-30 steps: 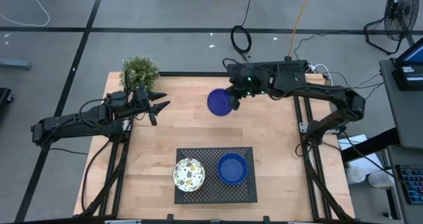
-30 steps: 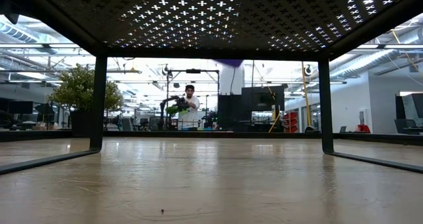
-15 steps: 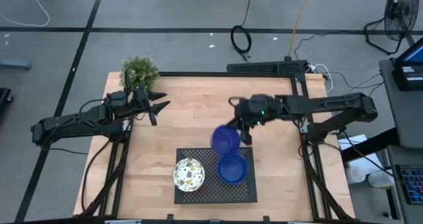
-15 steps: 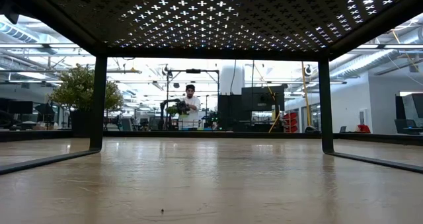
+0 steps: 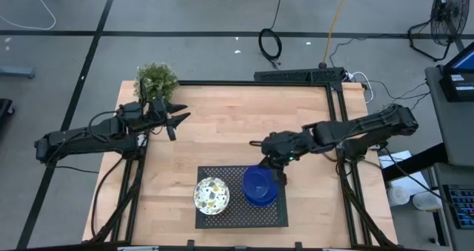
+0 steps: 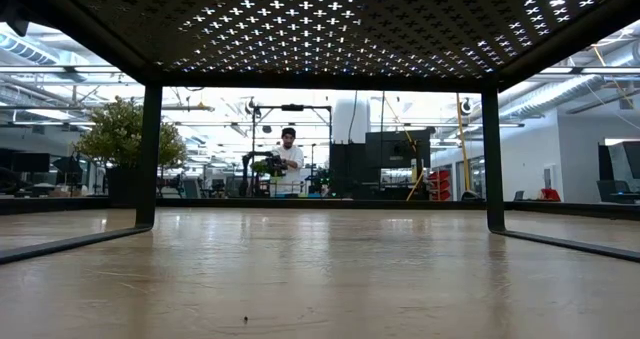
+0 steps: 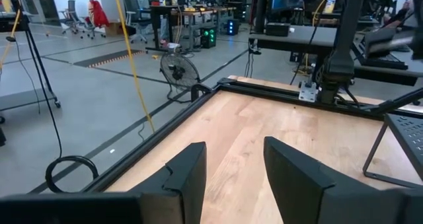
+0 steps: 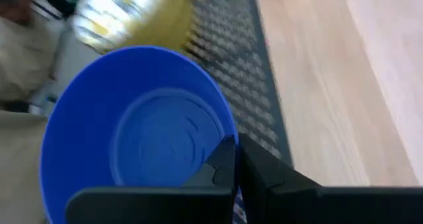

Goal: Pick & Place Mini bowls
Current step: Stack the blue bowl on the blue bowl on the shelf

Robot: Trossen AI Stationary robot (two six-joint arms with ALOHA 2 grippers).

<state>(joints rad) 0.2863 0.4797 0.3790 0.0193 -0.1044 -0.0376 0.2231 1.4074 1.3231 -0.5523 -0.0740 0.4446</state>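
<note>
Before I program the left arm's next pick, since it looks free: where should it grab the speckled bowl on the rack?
Take the speckled bowl by its rim from above, one finger inside, one outside. It sits upright with its mouth open, and its left edge is clear, away from the blue bowl held by the right gripper. The left gripper hovers open near the plant.
</note>
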